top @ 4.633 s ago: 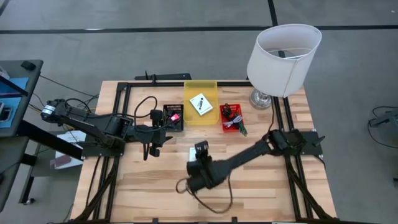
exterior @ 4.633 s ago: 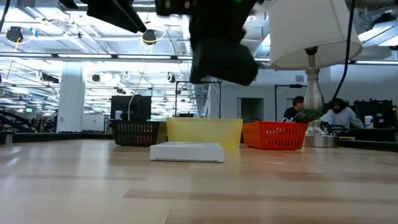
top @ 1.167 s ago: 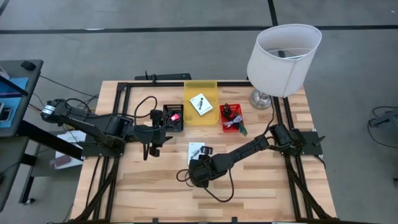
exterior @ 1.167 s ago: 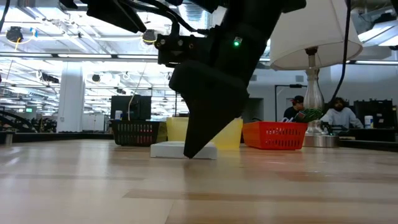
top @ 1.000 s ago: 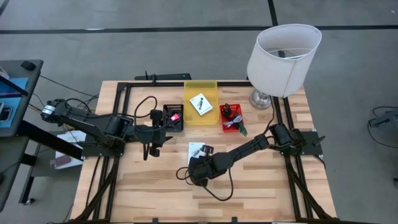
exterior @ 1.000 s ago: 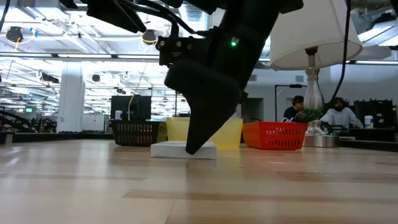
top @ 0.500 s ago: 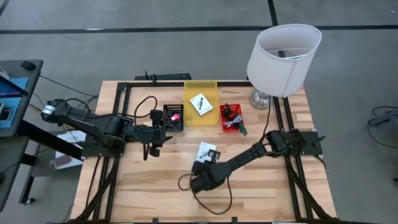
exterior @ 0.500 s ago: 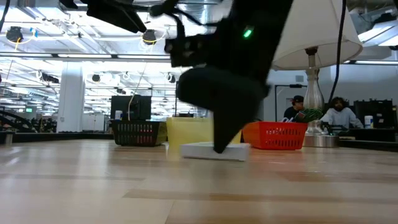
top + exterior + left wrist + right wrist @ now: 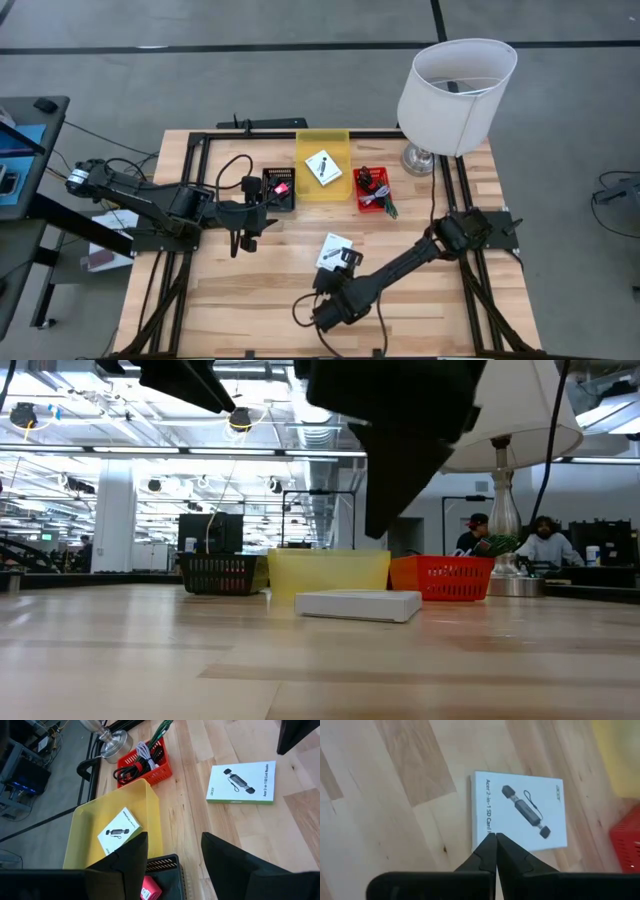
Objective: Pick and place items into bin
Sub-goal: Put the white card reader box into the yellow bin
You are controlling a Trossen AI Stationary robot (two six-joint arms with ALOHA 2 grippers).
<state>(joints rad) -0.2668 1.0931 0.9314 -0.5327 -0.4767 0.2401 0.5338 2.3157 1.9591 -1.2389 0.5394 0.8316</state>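
The flat white rectangular box printed with a black card-reader picture (image 9: 334,248) lay on the pale wooden tabletop (image 9: 240,300), just ahead of the right gripper (image 9: 341,272). In the right wrist view the box (image 9: 519,812) sat directly beyond the two dark fingertips (image 9: 492,842), which were pressed together and held nothing; whether the tips touched the box's near edge could not be told. The left gripper (image 9: 247,208) hung beside the black mesh bin (image 9: 279,187) with its fingers apart and nothing between them.

Behind the box stood a translucent yellow plastic bin (image 9: 323,165) holding a second white box (image 9: 323,167), and a small red mesh basket (image 9: 372,190) of cords with a green stick. A white-shaded lamp on a metal base (image 9: 455,80) stood at the table's far right corner. The low view looked into a large hall with ceiling lights, and two people (image 9: 545,540) were seated behind the lamp's base.

Half a second before, the right gripper had been down against the box; it had since drawn back and lifted clear. Since a second earlier the box had slid to the right and turned slightly.
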